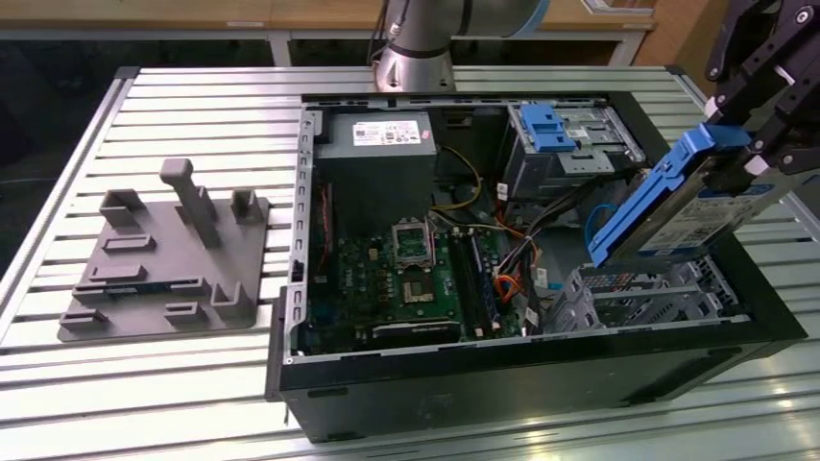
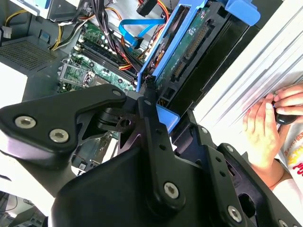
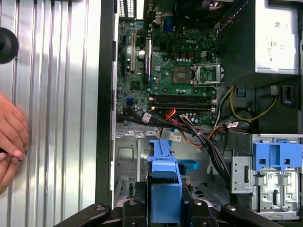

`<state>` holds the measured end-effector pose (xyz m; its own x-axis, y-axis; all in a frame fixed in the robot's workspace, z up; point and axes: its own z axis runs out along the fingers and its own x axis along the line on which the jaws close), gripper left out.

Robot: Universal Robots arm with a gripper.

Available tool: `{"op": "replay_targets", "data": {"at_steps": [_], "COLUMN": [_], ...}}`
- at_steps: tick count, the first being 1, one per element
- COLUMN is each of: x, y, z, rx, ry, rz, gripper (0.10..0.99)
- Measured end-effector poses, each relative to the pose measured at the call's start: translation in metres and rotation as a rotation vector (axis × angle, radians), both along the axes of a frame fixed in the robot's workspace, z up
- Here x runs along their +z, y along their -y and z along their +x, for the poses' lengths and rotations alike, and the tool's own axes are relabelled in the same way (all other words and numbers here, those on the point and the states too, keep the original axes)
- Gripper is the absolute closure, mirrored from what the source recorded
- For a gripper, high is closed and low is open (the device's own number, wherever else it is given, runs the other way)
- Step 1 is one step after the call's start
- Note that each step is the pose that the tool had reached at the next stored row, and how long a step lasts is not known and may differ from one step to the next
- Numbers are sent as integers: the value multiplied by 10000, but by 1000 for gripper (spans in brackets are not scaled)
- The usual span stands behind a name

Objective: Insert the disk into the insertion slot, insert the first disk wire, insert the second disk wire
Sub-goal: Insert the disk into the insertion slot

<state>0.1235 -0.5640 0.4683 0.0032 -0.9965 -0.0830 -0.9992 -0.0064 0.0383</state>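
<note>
End effector (image 1: 754, 154) grips the disk (image 1: 666, 206), which hangs tilted just above the insertion slot (image 1: 654, 298).

A robotics lab: slatted aluminium table (image 1: 167, 106), opened computer case (image 1: 513, 382), grey fixture plate (image 1: 129, 300).

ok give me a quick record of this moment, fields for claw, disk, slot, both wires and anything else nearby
claw: shut on the disk, gripping its blue carrier
disk: tilted, above the insertion slot, not in it
insertion slot: grey cage under the disk
first disk wire: orange and black, lying inside the case
second disk wire: light blue, looping inside the case
other: a person's hand on the table
</note>
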Motion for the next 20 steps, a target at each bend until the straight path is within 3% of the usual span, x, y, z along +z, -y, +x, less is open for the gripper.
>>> {"op": "replay_targets", "data": {"at_steps": [20], "x": [-68], "y": [13], "z": [0], "rx": [0], "ry": [0], "rz": [-1], "gripper": [722]}}
